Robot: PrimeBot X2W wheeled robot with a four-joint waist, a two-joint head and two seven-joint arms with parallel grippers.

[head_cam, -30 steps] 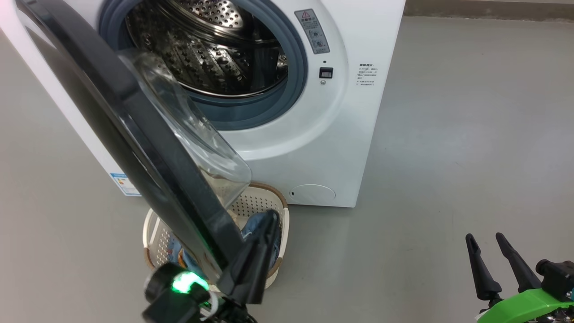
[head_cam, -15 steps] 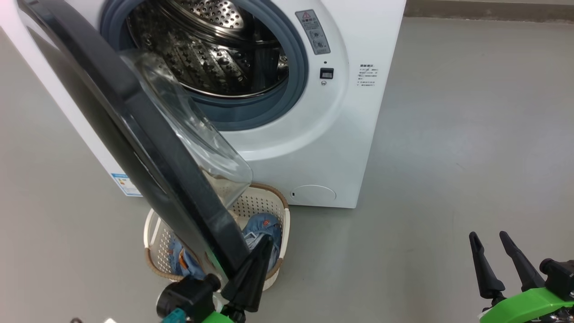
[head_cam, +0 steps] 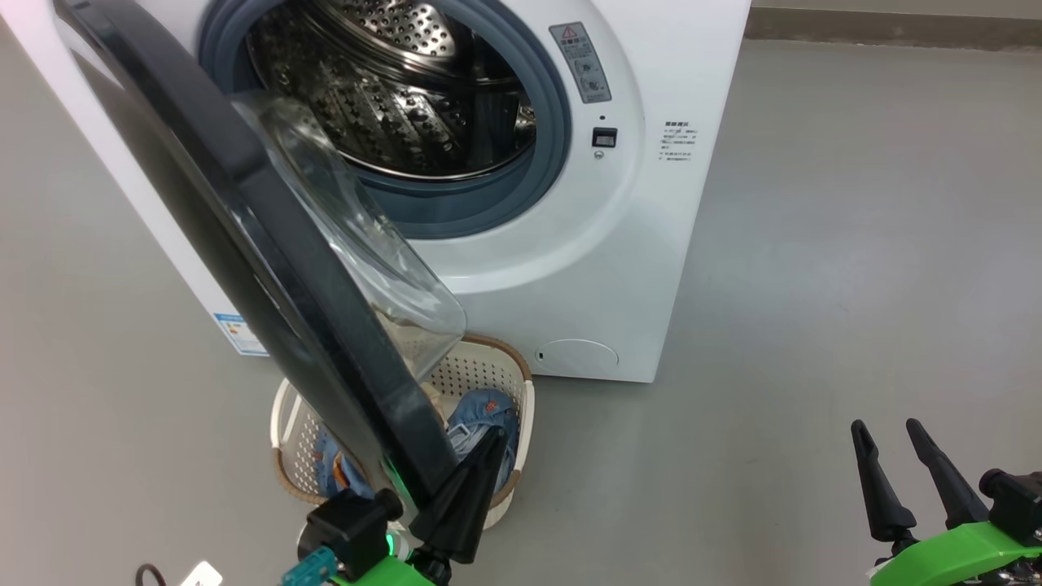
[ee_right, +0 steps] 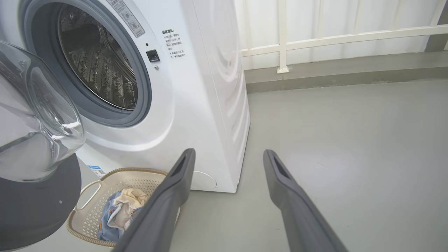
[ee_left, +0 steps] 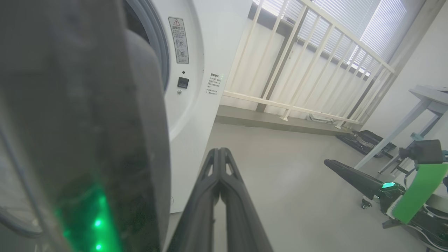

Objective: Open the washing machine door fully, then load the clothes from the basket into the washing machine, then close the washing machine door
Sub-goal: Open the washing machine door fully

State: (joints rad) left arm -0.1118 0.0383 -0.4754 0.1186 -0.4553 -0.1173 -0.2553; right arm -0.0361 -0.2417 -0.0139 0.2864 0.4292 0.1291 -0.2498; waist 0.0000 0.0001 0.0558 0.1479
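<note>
Washing machine door edge beside left gripper.

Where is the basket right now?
In the head view, the basket stands on the floor left of centre, just before the washing machine, partly hidden by the open washing machine door, with the left gripper at its near edge.

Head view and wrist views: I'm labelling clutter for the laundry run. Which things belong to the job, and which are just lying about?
Job: washing machine, washing machine door, basket, clothes, left pincer, right pincer.
Lying about: white railing, grey table.
</note>
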